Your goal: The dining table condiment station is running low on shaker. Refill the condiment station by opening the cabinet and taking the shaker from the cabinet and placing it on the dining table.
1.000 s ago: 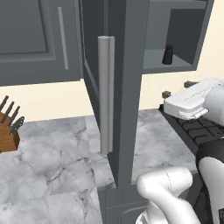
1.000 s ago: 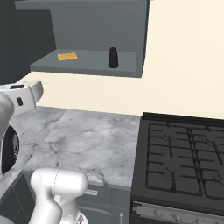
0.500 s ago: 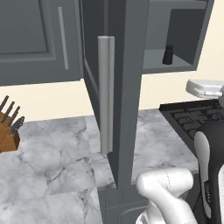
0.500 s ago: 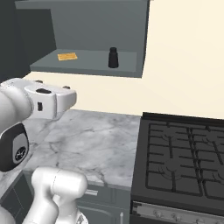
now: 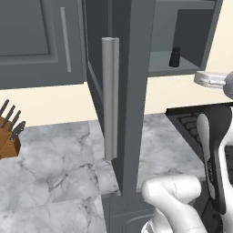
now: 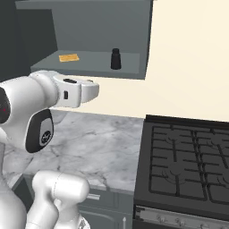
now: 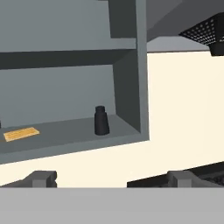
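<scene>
The cabinet [image 6: 96, 60] stands open, its door [image 5: 132, 91] swung out edge-on toward the left base view, with the long silver bar handle [image 5: 110, 98] running vertically down its front edge. On the cabinet's lower shelf the shaker [image 6: 116, 59] stands upright, long axis vertical, its slimmer top pointing straight up and its rounded body resting on the shelf floor. It sits toward the right end of the shelf, near the cabinet's right side wall but apart from it. A small flat orange-yellow card [image 6: 69, 57] lies on the same shelf, well to the left of the shaker.

In the hand view the shaker [image 7: 101, 120] appears a little left of centre, upright, with the card [image 7: 21, 134] far off to its left.

The pincer [image 7: 111, 178] is wide open and holds nothing; its two dark fingertips [image 7: 41, 178] show far apart along the bottom of the hand view. It is below the level of the shelf and short of the cabinet, well apart from the shaker.

Below the cabinet lies the marble counter [image 6: 103, 147], with a black stove [image 6: 188, 165] to its right and a wooden knife block [image 5: 9, 136] at its far left.
</scene>
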